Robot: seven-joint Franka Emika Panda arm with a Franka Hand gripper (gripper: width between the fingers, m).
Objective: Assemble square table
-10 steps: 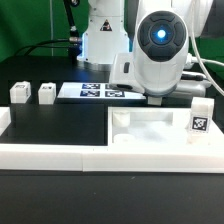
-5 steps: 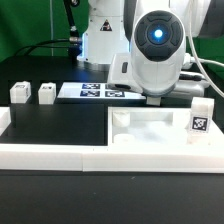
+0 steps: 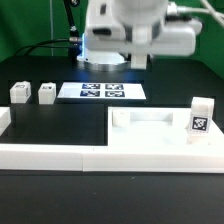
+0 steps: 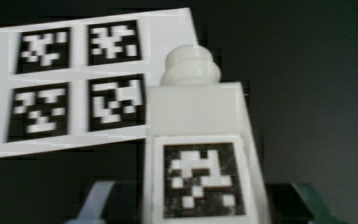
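My claw [image 4: 197,206] is closed partway on a white leg [image 4: 197,150]. One dark finger [image 4: 108,203] sits on each side of its tagged body, and its rounded peg end points away from my wrist. Just past that tip, well below, lies the marker board [image 4: 83,80] on the black worktop [image 4: 309,60], so I am holding the leg up in the air over that area. In the exterior view my arm [image 3: 130,28] hangs high above the far side of the scene. The tabletop [image 3: 160,140] lies flat at the exterior view's right, against the border rail [image 3: 50,157]. A standing leg [image 3: 201,115] is upright at its corner, and I cannot tell whether that one is fully seated. Two loose legs [image 3: 32,93] wait on the worktop at the exterior view's left. My grip looks low on the body, so the leg could swing or slip as I carry it. If the peg reaches a corner socket [image 3: 121,119] tilted or off-centre, it may jam or nudge the tabletop. A careless path across could also clip the standing leg.
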